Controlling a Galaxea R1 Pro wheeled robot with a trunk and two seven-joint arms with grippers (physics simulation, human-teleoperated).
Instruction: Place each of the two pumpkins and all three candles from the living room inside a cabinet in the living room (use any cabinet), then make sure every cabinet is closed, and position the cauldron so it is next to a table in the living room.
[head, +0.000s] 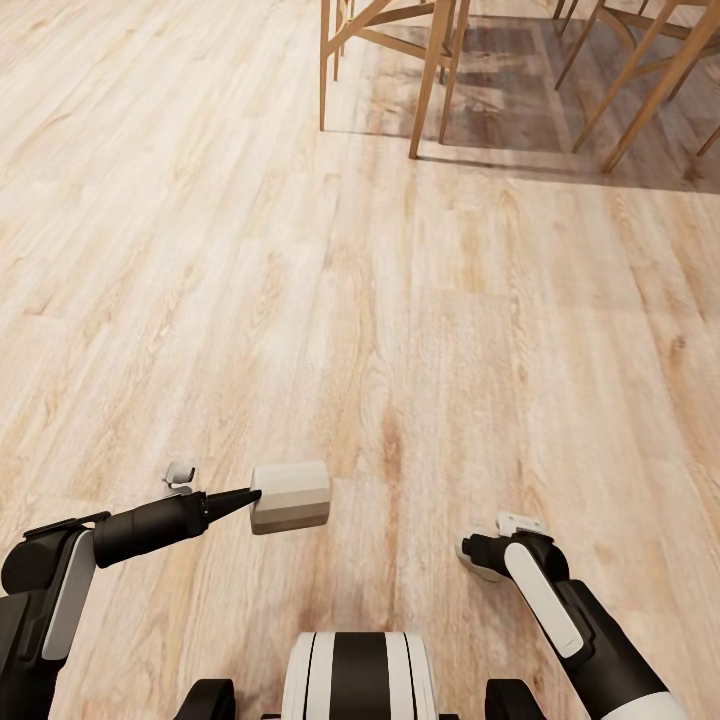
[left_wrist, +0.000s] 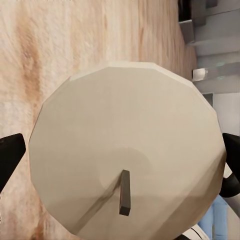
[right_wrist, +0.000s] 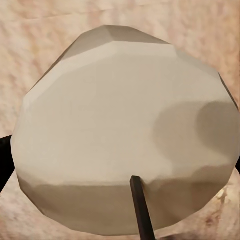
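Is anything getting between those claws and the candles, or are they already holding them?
Nothing is between them. The left claw is closed on one candle, and the right claw on another candle, both carried above the wood floor.

Stubby pale cream faceted candle (right_wrist: 122, 135) seen end-on, close to camera. Short dark wick (right_wrist: 141, 210) juts from flat end face, near one edge, casting soft shadow across face. Dark claw fingers (right_wrist: 4, 162) show as slivers at both side edges, pressed against candle's flanks. Behind candle: light wood floor (right_wrist: 30, 45), blurred grain.
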